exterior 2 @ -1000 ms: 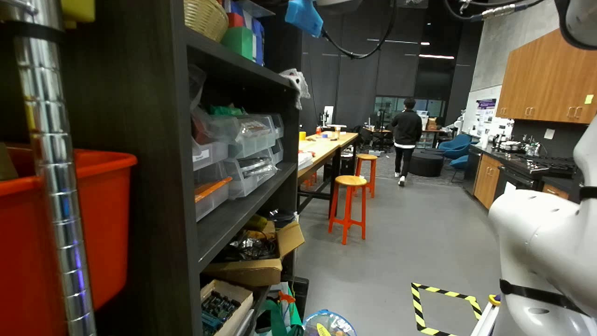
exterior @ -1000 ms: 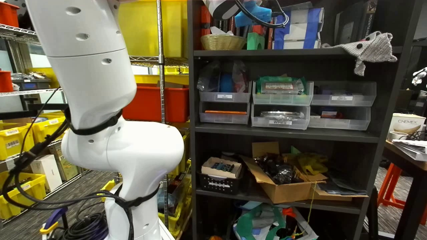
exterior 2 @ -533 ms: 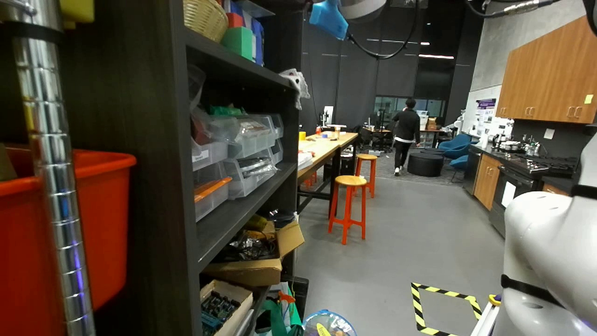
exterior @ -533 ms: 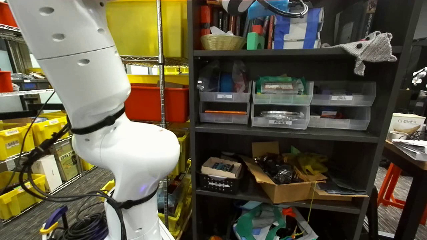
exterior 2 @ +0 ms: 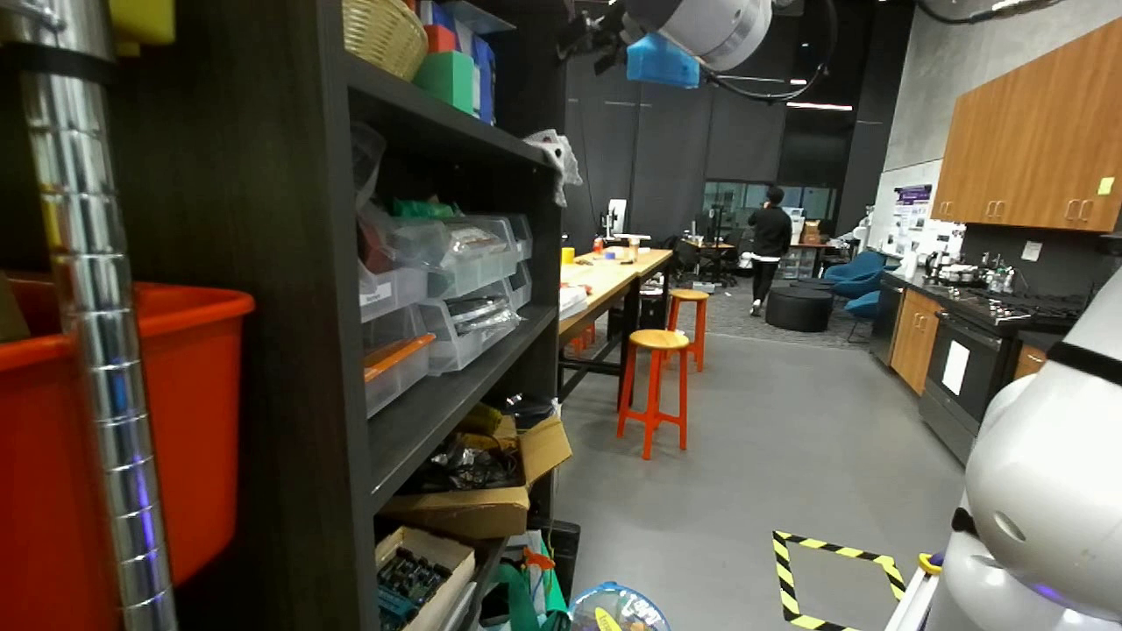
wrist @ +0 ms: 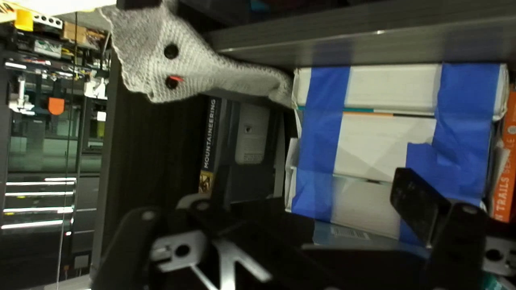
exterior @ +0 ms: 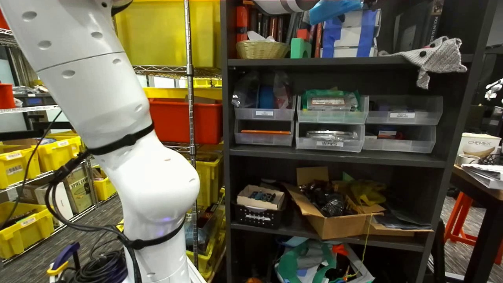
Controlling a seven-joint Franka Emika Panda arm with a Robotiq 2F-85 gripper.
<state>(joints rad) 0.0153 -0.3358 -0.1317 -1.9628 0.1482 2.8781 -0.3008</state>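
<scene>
My gripper (wrist: 316, 189) is open and empty, its fingers wide apart in the wrist view. Its dark fingers (wrist: 417, 205) are in front of a stack of white boxes with blue tape (wrist: 387, 88) on the top shelf. A grey knitted animal (wrist: 193, 68) hangs over the shelf edge beside the boxes; it also shows in both exterior views (exterior: 440, 57) (exterior 2: 558, 153). A dark book marked MOUNTAINEERING (wrist: 209, 133) stands deeper in. In an exterior view the gripper (exterior 2: 585, 51) is at the top, by the shelf; a blue part (exterior 2: 662, 61) is on the wrist.
The dark bookshelf (exterior: 338, 158) holds a wicker basket (exterior: 262, 50), a green block (exterior: 299, 49), clear bins (exterior: 330, 137) and an open cardboard box (exterior: 346, 227). A metal rack with a red bin (exterior: 169, 122) is beside it. A person (exterior 2: 771, 232) stands far off near stools (exterior 2: 659, 340).
The arm has swung and leaned over. The wrist and its blue part have moved right in both exterior views, and the gripper has come into sight by the top shelf.
</scene>
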